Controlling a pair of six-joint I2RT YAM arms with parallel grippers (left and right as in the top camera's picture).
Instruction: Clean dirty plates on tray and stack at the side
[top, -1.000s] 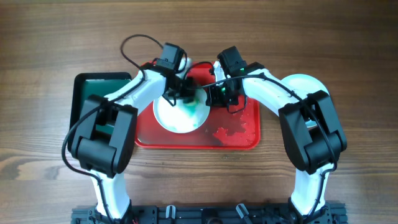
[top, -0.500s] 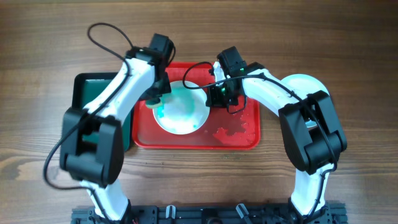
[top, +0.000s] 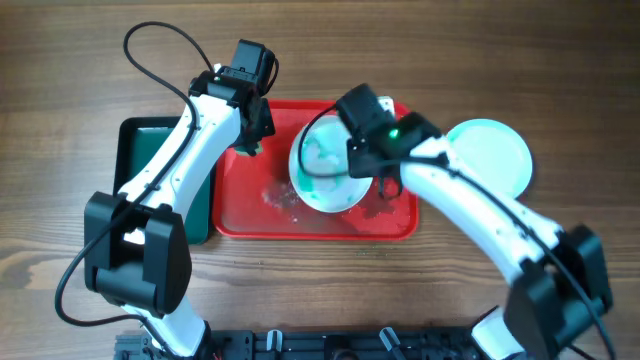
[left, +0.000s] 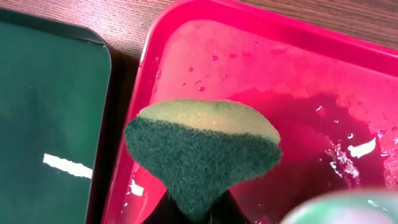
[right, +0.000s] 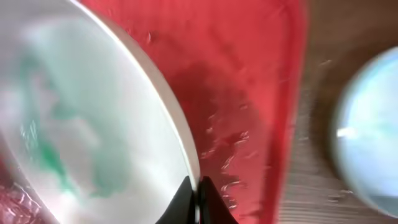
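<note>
Overhead: pinches streaked plate (top: 320, 185) between right fingers (top: 355, 158), above red tray (top: 250, 210); second plate (top: 490, 155) right of them on desk (top: 80, 60). Left wrist: squeezes sponge (left: 202, 146) in left fingers (left: 194, 211), tray below. Right wrist: grips plate rim tight.

The red tray (top: 240, 210), rectangular with rounded corners and a raised rim, lies flat, its floor wet with droplets and shallow puddles. Over its right half sits the smeared plate (top: 325, 170), round and white, teal-green streaks spread across its face. The clean plate (top: 495, 150), pale bluish, lies off the tray, just beyond its right edge.
</note>
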